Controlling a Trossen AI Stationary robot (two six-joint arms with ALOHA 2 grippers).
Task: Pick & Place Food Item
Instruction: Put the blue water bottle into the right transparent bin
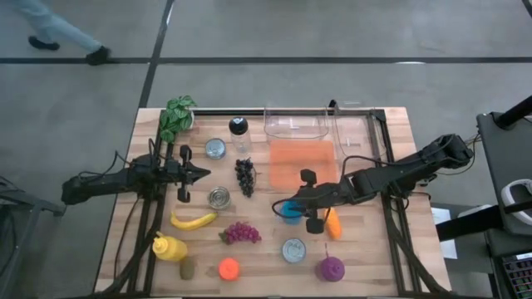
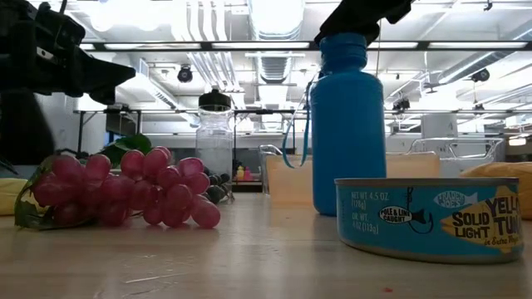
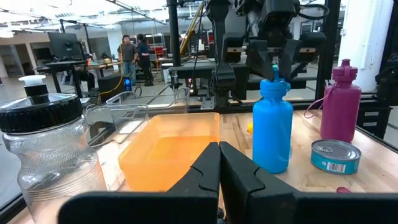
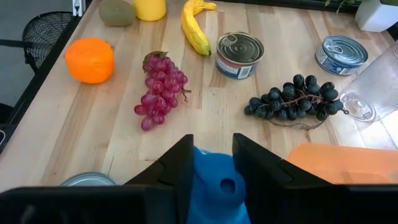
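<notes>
1. Two arms are over the tabletop (image 1: pixel 366 249), and only the right one is busy: the right claw (image 4: pixel 210 163) sits astride the cap of the blue bottle (image 2: pixel 347 124), one finger on either side of it, apparently about to clamp. From here I cannot tell whether the fingers already press on the plastic.
2. The bottle stands upright near the middle of the tabletop, just beside the orange tray (image 1: pixel 302 162), with a carrot-coloured piece (image 1: pixel 333 224) close by.
3. I'd judge this the grasping step. Next the fingers need a firm hold on the cap, then a straight lift so the tall bottle doesn't tip.
4. The left claw (image 3: pixel 219 163) is clenched on nothing and waits on the left side, near the clear bottle (image 3: pixel 46 149).
5. Readable writing: the tuna can (image 2: pixel 430 218) says "SOLID LIGHT TUNA" and "NET WT 4.5 OZ"; its brand badge is too small to read.
</notes>
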